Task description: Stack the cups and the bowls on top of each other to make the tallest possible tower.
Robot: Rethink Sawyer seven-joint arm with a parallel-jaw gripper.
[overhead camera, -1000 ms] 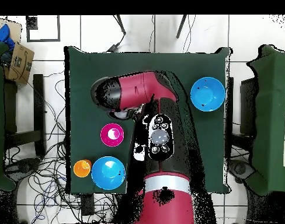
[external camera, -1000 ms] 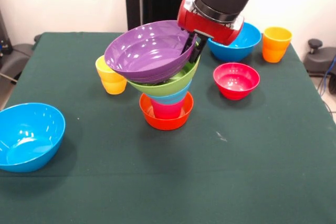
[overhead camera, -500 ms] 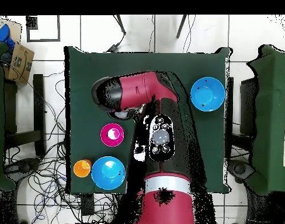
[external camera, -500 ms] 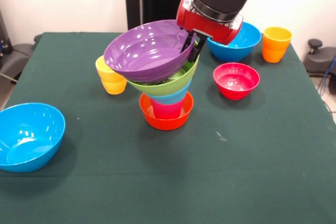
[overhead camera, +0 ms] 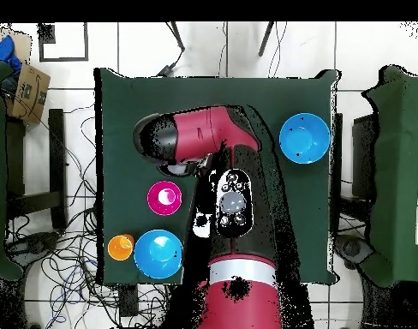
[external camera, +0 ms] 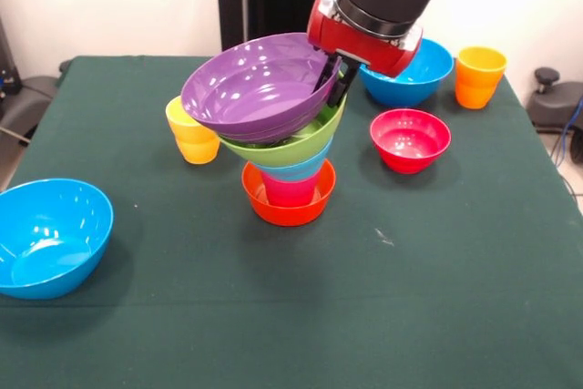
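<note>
The tower stands mid-table in the front view: orange bowl (external camera: pixel 287 210) as base, red-pink cup (external camera: pixel 290 191), light blue bowl (external camera: pixel 298 168), lime green bowl (external camera: pixel 308 141), and the purple bowl (external camera: pixel 253 88) on top, tilted toward the camera. My gripper (external camera: pixel 333 85) is shut on the purple bowl's far right rim. The yellow cup (external camera: pixel 190 138) stands just left of the tower. The orange cup (external camera: pixel 479 76) stands at the far right. In the overhead view my arm (overhead camera: pixel 204 137) hides the tower.
A small red bowl (external camera: pixel 410 138) sits right of the tower, with a blue bowl (external camera: pixel 417 77) behind it. A second blue bowl (external camera: pixel 47 234) lies near the table's (external camera: pixel 437 289) front left edge. The overhead view shows the blue bowls (overhead camera: pixel 304 138) (overhead camera: pixel 158 254), red bowl (overhead camera: pixel 164 198) and orange cup (overhead camera: pixel 121 248).
</note>
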